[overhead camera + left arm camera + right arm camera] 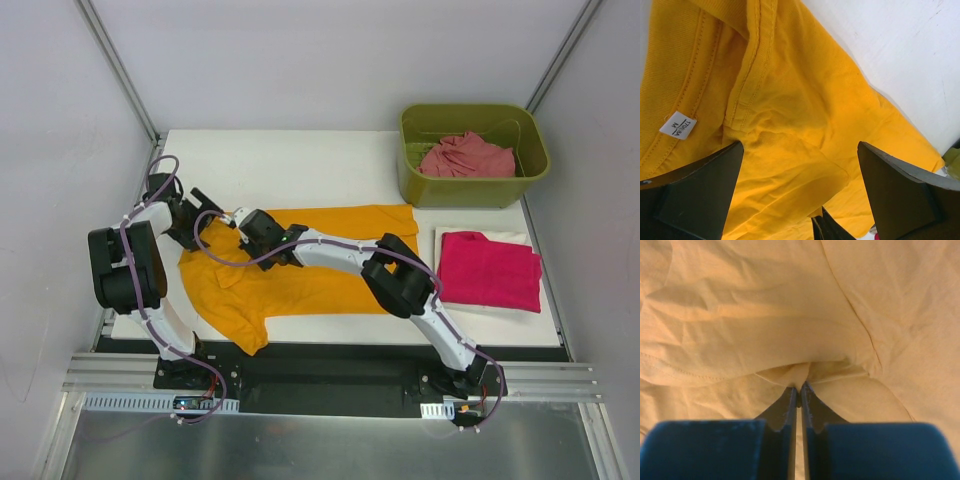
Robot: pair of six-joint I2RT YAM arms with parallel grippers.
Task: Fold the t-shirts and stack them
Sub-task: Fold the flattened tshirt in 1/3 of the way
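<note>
The white table (300,165) carries three things. An orange shirt (330,285) lies spread across its left and middle, hem toward the right. One sleeve reaches the near edge, and the cloth is rumpled at the left end. A green bin (470,190) stands at the far right corner. Nearer than the bin, by the right edge, a magenta shirt (490,270) lies folded, apart from the orange one. A thin white sheet (452,236) seems to lie under it, though it may be a board.
</note>
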